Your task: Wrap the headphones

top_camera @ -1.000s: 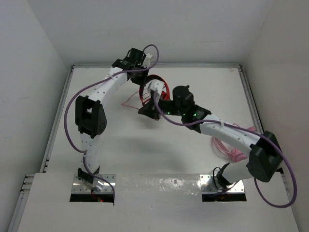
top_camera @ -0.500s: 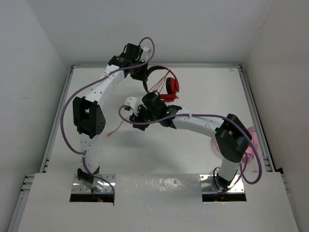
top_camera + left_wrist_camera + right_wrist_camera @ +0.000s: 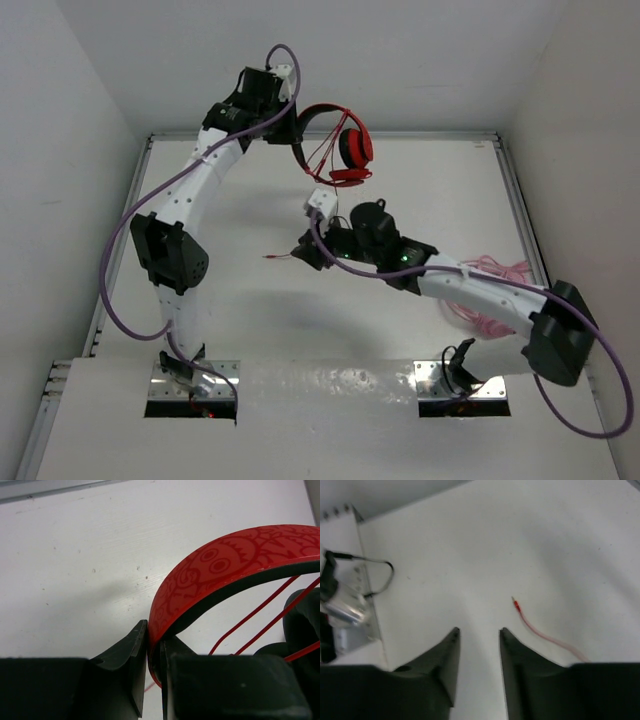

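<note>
The red headphones (image 3: 340,148) hang in the air near the back wall, held by their headband. My left gripper (image 3: 297,132) is shut on the headband (image 3: 225,565), which has a black lining and sits between the jaws of that gripper (image 3: 154,647). Thin red cable strands (image 3: 260,610) run under the headband and loop around the earcups (image 3: 354,150). My right gripper (image 3: 305,250) is open and empty well above the table. In the right wrist view (image 3: 479,630) the cable's free end with its red plug (image 3: 516,604) lies just right of the fingertips, not between them.
A pale pink coiled cable bundle (image 3: 490,290) lies at the right by the right arm. The back wall and side rails (image 3: 505,170) close in the table. The left arm's base plate (image 3: 355,605) shows in the right wrist view.
My left gripper has lifted the headphones up and back. My right gripper left the headphones, swung left, then came back to the table's middle near the cable end.
</note>
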Available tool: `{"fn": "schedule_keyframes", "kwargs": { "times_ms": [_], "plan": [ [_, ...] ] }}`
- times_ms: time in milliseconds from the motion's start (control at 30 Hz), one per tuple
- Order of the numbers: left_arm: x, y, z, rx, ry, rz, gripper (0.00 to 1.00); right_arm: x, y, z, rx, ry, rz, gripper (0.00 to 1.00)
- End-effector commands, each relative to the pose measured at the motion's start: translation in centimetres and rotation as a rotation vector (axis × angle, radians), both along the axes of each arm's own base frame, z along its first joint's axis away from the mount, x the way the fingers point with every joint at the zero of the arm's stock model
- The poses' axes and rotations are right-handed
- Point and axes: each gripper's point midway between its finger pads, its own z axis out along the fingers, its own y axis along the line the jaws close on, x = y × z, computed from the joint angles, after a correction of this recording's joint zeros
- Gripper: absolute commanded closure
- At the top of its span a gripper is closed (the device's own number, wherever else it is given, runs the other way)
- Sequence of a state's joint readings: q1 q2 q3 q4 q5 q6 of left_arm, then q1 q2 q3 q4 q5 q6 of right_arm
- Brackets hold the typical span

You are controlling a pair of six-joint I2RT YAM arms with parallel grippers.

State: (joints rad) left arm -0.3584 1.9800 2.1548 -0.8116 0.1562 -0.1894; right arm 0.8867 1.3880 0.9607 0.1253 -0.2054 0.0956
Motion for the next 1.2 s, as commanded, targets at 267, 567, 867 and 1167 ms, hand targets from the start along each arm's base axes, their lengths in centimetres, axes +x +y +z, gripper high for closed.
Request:
{"fn": "schedule_keyframes", "kwargs": {
  "times_ms": [267, 567, 867, 1167],
  "plan": [
    [-0.1, -0.2, 8.1, -0.114, -0.162, 0.003, 1.00, -0.3, -8.2, -1.9, 0.353, 0.083, -0.306, 0.29],
    [-0.4, -1.0, 9.6, -0.181, -0.168, -0.011, 1.00, 8.2, -9.2, -2.8, 0.449, -0.044, -0.577, 0.19],
    [-0.2, -2.0, 11.0, -0.283, -0.159, 0.008, 1.00, 14.3, -4.3, -3.5, 0.649, 0.061, -0.618, 0.27],
    [-0.2, -3.2, 13.6, -0.364, -0.201, -0.058, 1.00, 17.5, -3.3, -5.8, 0.684, 0.136, -0.704, 0.97]
  ]
}}
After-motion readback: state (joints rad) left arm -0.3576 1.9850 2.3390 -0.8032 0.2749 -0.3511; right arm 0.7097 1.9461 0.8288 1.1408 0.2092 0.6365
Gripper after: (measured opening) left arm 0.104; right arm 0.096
